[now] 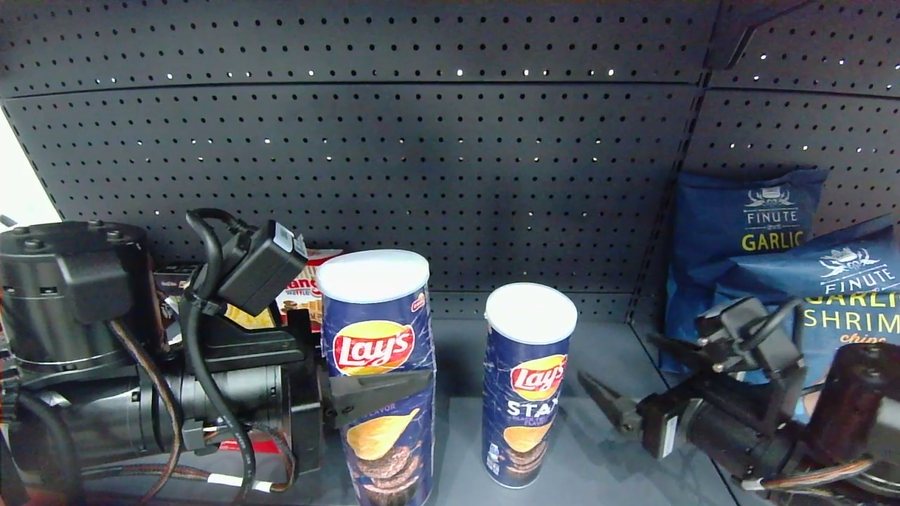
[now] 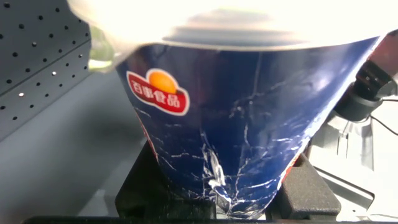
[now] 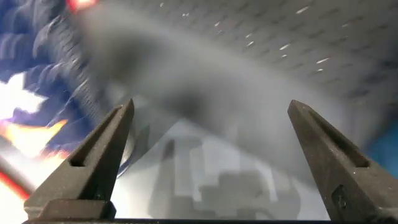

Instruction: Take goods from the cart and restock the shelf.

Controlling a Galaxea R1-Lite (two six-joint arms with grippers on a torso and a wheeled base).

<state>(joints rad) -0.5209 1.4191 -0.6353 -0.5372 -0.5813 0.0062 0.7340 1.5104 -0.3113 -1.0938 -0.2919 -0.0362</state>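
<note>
Left gripper [image 1: 394, 386]: clamped across the middle of the left chip can [image 1: 376, 337], one dark finger [image 1: 380, 395] lying flat over the front of the label, the other hidden behind the can. Arm level and horizontal, entering from the left, wrist camera housing on top. In the left wrist view, blue can wall [image 2: 249, 124] wedged between the two black finger pads [image 2: 305, 196], white lid at the near end.

Left chip can: upright at the front of the shelf board [image 1: 619, 450]; contact of its base with the board hidden at the frame edge.

Second chip can [image 1: 527, 379]: upright on the board, just to the right of the held one, apart from it, free of both grippers.

Right gripper [image 1: 616, 357]: jaws spread wide, nothing between them. Arm entering low from the right, fingers pointing left toward the second can, near it but not touching. In the right wrist view, both fingertips well apart around open space [image 3: 211, 106].

Behind: perforated back panel [image 1: 450, 176]. Right of the divider: two blue snack bags [image 1: 752, 225] leaning against the panel. Behind the left wrist: a snack box [image 1: 299, 295], partly covered.
</note>
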